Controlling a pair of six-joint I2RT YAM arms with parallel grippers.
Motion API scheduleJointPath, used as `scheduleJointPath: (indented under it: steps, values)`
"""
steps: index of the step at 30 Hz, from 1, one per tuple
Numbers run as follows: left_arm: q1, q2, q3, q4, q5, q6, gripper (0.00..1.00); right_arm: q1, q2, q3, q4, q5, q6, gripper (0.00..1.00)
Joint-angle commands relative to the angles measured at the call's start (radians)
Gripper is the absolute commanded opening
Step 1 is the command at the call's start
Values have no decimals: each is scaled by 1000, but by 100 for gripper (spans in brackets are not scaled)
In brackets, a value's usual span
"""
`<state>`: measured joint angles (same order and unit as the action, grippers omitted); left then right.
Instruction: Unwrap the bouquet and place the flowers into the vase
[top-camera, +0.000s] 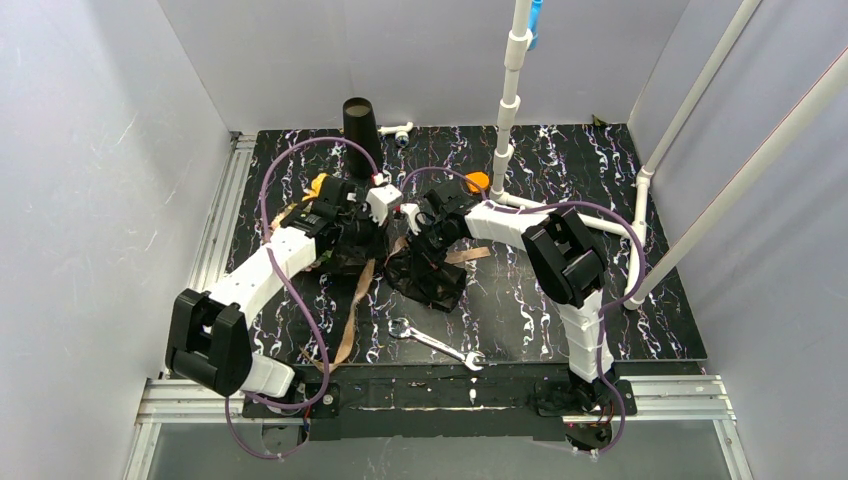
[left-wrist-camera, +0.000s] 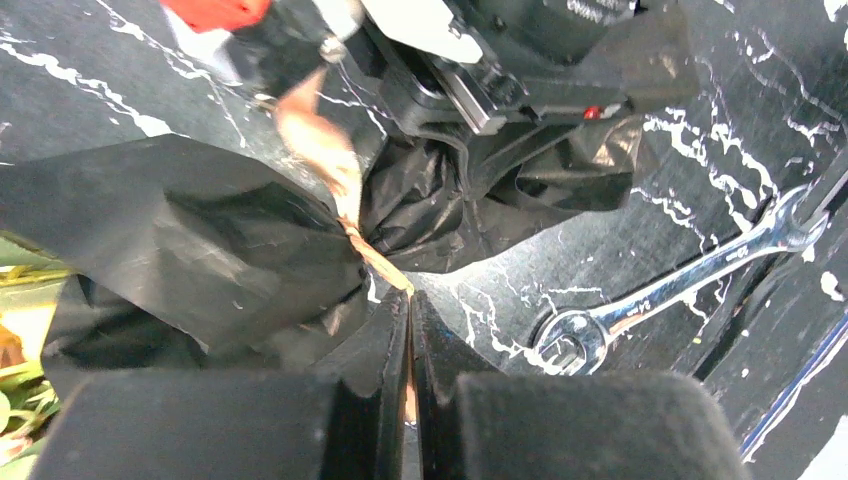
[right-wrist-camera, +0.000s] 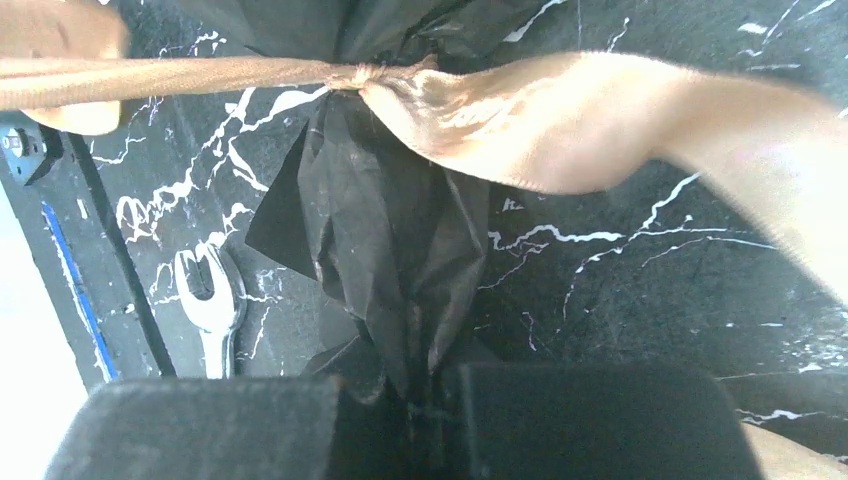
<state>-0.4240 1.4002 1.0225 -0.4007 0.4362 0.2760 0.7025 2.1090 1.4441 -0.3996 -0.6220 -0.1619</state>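
Bouquet (top-camera: 428, 282) lying mid-table between 2 arms, flowers (top-camera: 318, 186) poking out left end. Ribbon (right-wrist-camera: 560, 130) knotted round black wrapping paper (right-wrist-camera: 390, 230). Left gripper (left-wrist-camera: 410, 325) clamped on ribbon strand. Right gripper (right-wrist-camera: 420, 400) pinching paper tip. Vase (top-camera: 358, 125) upright at back, apart. 1 wrench (top-camera: 435, 343) near front edge.
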Motion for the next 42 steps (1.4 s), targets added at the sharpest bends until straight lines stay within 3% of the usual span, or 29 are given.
scheduleJointPath:
  steps: [1,6,8,12,16,18,25,29,31,36,39,42]
  values:
    - [-4,-61,70,-21,122,-51,0,-27,66,-43,-61,307,-3,1]
    - [-4,-42,-133,-98,51,193,0,-37,65,-44,-54,306,14,1]
    - [-7,-49,-166,-104,50,217,0,-39,61,-44,-52,302,14,1]
    - [-15,-58,-48,-130,91,180,0,-39,62,-46,-48,293,16,1]
    - [18,-79,150,-3,146,14,0,-39,63,-52,-50,295,13,1]
    - [27,-59,196,-1,139,7,0,-39,62,-59,-50,298,12,1]
    - [25,-90,-152,-145,115,295,0,-51,57,-68,-42,297,22,1]
    - [-19,-44,-188,-279,69,450,0,-55,59,-61,-42,294,22,1]
    - [-21,-40,-110,-287,67,436,0,-54,63,-54,-44,292,21,1]
    - [-8,-66,205,-153,200,181,0,-55,65,-56,-47,297,20,1]
    - [25,-53,161,-101,186,139,0,-56,65,-62,-45,297,19,1]
    - [37,-51,-5,-211,172,344,0,-62,63,-61,-45,296,20,1]
